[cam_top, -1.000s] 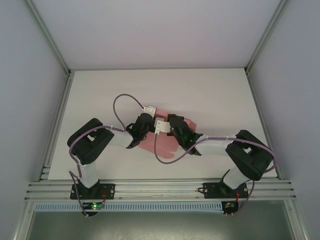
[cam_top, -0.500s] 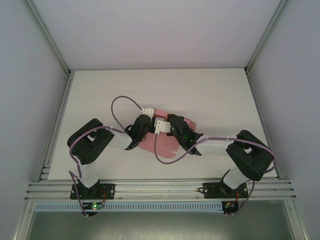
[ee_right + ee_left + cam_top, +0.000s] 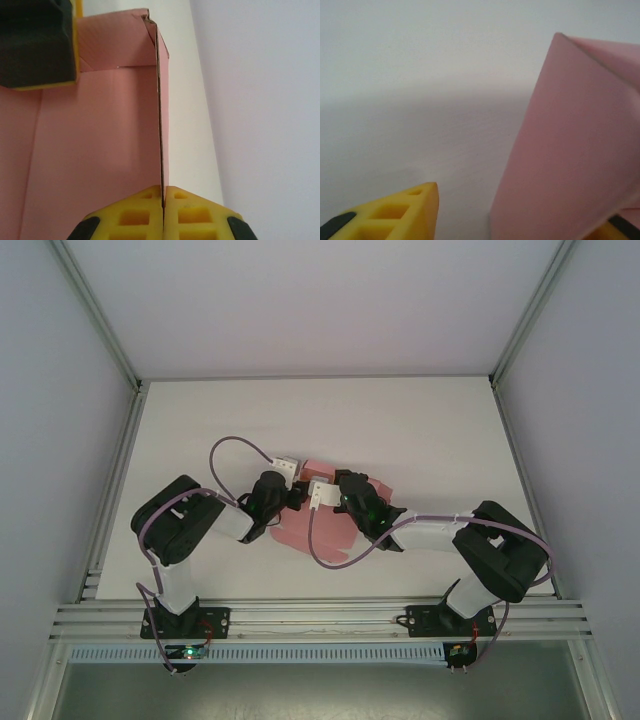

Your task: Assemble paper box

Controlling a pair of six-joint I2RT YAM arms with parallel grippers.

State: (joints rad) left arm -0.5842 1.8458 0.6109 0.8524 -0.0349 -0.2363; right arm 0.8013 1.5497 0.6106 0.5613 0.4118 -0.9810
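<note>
Both arms meet over the middle of the white surface. The paper box is pink card, partly folded. It lies under and between the two grippers, with its base flat on the surface and some panels raised.

The right gripper has its fingers pressed together on the near end of an upright side wall of the box. The thin card edge runs straight away from the fingertips, with no gap on either side. The base panel lies flat to the left of that wall. A short end wall stands at its far end and forms a corner.

The left gripper has its jaws apart, with a tilted pink panel between them. One yellow fingertip sits clear of the card, bare surface showing in the gap. The other pokes out from behind the panel's lower right edge; contact there cannot be told. Nothing is clamped.

From the right wrist, one black-padded finger of the left gripper sits beyond and to the left, just beside the far end wall.
</note>
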